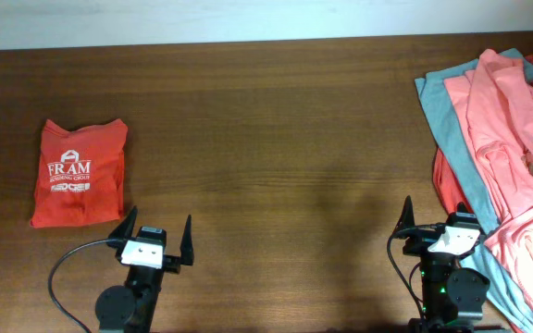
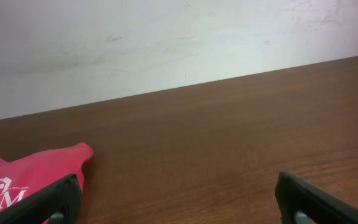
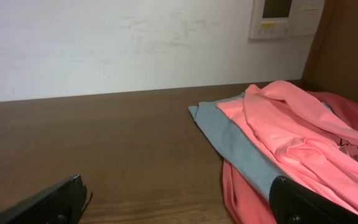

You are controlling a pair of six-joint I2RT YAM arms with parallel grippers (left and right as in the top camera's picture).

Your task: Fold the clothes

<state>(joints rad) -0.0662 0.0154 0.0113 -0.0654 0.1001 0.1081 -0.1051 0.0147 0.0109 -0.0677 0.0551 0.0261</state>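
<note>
The orange-red T-shirt lay folded by the desk's left edge; the pile at the right edge awaited folding. The left gripper and right gripper gaped wide, empty

Clothes pile — cut off at right edge

You've got one folded orange-red shirt lying alone. In the heap, count one teal-grey shirt, one more red shirt underneath, and salmon-pink cloth on top, one shirt or two, hard to tell. Two grippers: left gripper, right gripper. One table, one wall panel.
</note>
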